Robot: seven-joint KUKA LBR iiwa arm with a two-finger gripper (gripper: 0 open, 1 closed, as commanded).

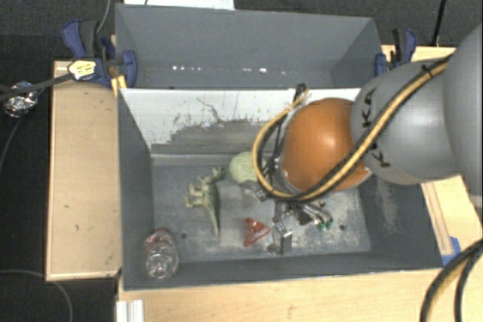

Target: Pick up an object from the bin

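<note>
Gripper (283, 235) hangs low at the front middle of the bin (136, 185), just beside a small red piece (255, 231) lying apart from the green toy dinosaur (207, 196), probably the easy target, though I cannot tell whether this pincer is clenched or released.

Robotics lab: KUKA arm (423, 124) over grey metal bin (136, 185), cables (45, 83) across dark carpet (45, 4).

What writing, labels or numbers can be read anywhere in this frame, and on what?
"KUKA": black letters running down the grey arm link, partly hidden, so not every letter is clear.
Green dinosaur, clear bottle, red piece in the bin: no readable text on them.
</note>
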